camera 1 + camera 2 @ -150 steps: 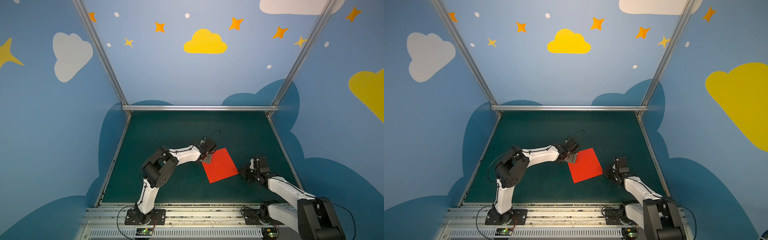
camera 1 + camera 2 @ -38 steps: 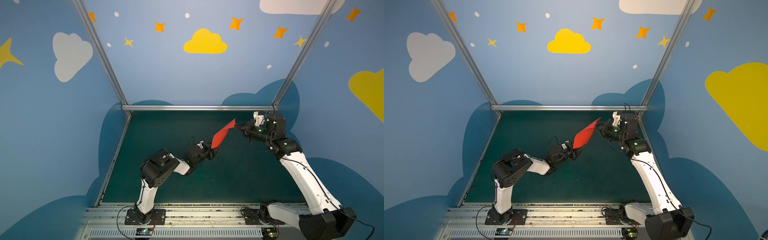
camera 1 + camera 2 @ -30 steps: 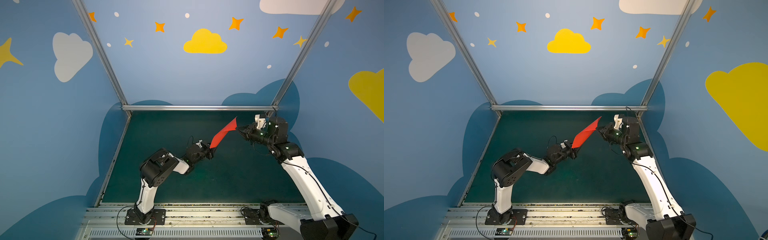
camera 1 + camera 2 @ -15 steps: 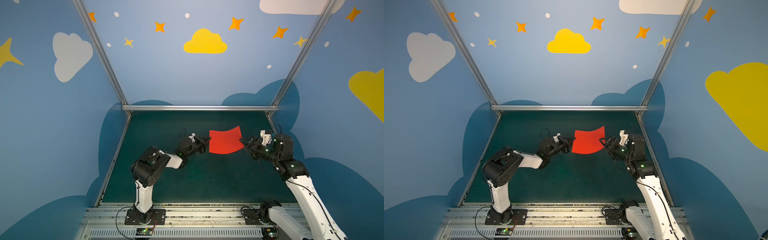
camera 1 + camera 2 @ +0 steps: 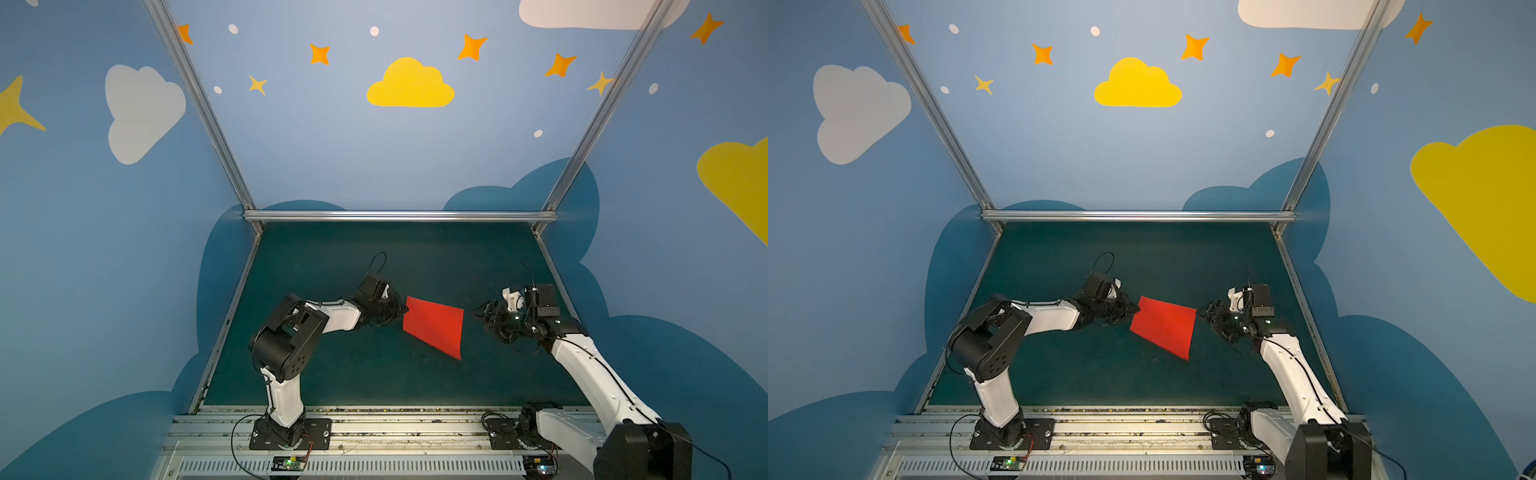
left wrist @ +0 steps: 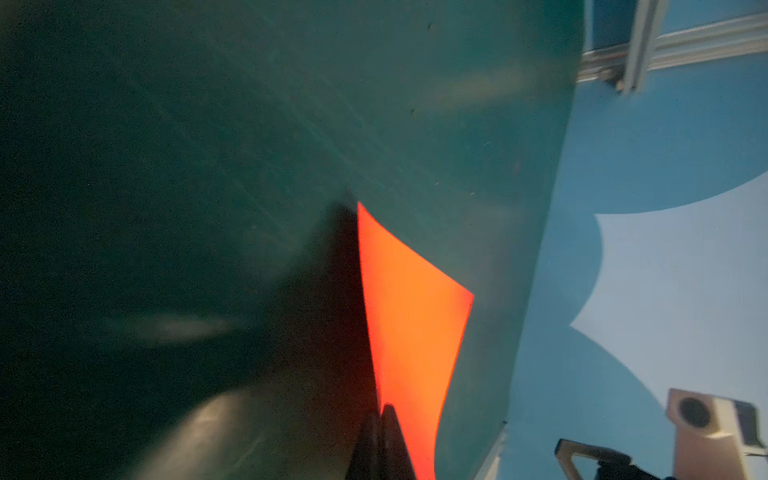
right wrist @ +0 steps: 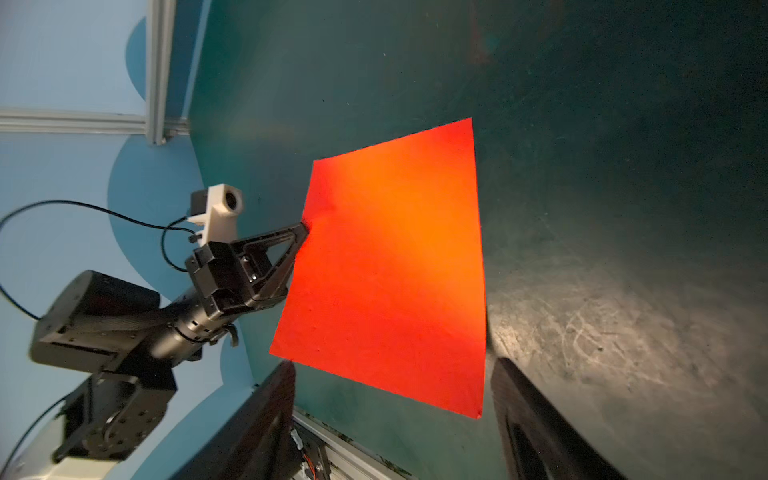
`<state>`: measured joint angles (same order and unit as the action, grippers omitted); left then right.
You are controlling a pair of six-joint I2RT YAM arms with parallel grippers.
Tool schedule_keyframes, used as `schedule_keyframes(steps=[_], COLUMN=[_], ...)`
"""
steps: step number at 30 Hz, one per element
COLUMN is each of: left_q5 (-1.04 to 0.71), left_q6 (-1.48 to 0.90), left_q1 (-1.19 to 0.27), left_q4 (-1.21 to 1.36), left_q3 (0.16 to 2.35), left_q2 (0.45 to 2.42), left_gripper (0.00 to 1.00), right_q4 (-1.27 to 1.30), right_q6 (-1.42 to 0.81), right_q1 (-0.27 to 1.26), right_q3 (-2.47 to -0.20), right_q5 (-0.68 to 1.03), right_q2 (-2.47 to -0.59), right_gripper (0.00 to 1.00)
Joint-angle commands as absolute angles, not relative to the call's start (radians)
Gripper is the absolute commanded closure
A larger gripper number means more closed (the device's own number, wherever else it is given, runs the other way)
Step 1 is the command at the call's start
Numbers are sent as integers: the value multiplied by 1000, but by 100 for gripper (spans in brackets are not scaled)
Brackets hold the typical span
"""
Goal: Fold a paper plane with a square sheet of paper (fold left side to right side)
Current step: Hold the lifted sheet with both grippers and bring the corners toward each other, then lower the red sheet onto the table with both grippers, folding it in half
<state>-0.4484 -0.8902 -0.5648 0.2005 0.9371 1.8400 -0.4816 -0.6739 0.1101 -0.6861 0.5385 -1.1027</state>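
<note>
The square sheet of paper (image 5: 434, 326) (image 5: 1165, 326) is bright red and unfolded, and it hangs tilted just above the green mat. My left gripper (image 5: 403, 309) (image 5: 1136, 309) is shut on its left edge. In the left wrist view the closed tips (image 6: 382, 409) pinch the sheet (image 6: 411, 316). My right gripper (image 5: 478, 316) (image 5: 1202, 316) stands open just right of the sheet's far right corner and does not touch it. The right wrist view shows both spread fingers (image 7: 274, 399), the sheet (image 7: 395, 270) beyond them, and the left gripper (image 7: 305, 227) on its far edge. No paper plane is in view.
The green mat (image 5: 374, 374) is bounded by aluminium rails at the back (image 5: 399, 215) and along both sides. Blue painted walls rise behind them. Both arm bases sit on the metal rail (image 5: 374, 428) at the front edge.
My right gripper opened, let go of the sheet and drew back to the right. The sheet, earlier stretched high between both grippers, came down and now hangs from the left gripper alone.
</note>
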Motion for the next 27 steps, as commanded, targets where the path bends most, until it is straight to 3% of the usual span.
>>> schedule_keyframes(steps=[1,5,18,22,27], left_q5=[-382,-320,-15,25,29], left_q6=[-674,-615,-838,-854,-854], left_q1=[-561,-561,-571,-585,-586], left_q4=[-20,-112,-138,-150,-163], left_q3=[984,1009,831,812,809], left_q2=[1805,1789,1619,1594,1589], left_gripper=[97,97,97,97,97], right_q4=[-423,-380,-182,-175,-174], right_q6=[-591,-588,-711,-717,-725], right_q1=[145,215,427,468,501], right_q3=[-684,-720,-817,-868,-910], right_q5=[591,580,535,522,497], right_q2=[-1182,-1287,-1586,-1654,-1726], right_gripper=[30,37,90,100,100])
